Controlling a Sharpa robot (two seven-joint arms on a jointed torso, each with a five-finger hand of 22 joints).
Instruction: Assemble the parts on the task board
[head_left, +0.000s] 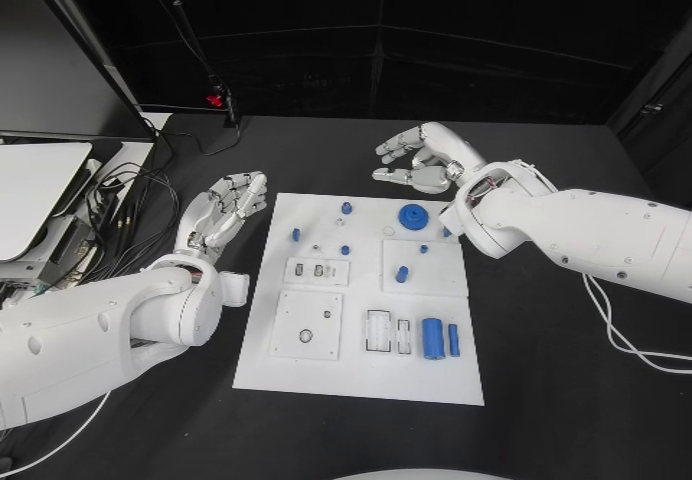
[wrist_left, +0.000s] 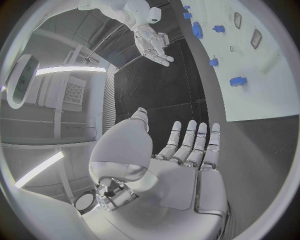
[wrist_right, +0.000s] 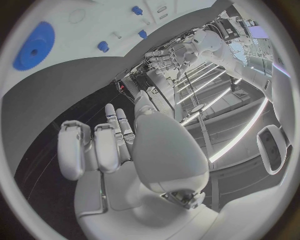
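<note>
While our left hand (head_left: 221, 215) and right hand (head_left: 415, 160) hover empty with fingers apart beside the white task board (head_left: 361, 380), a careless reach risks scattering its loose blue gear (head_left: 415, 215) and pegs.

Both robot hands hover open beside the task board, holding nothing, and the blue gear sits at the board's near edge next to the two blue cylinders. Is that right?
Not quite. In the head view the blue gear lies near the task board's far edge, close to the right robot hand; the two blue cylinders lie toward the near edge. The left robot hand is open and empty too.
</note>
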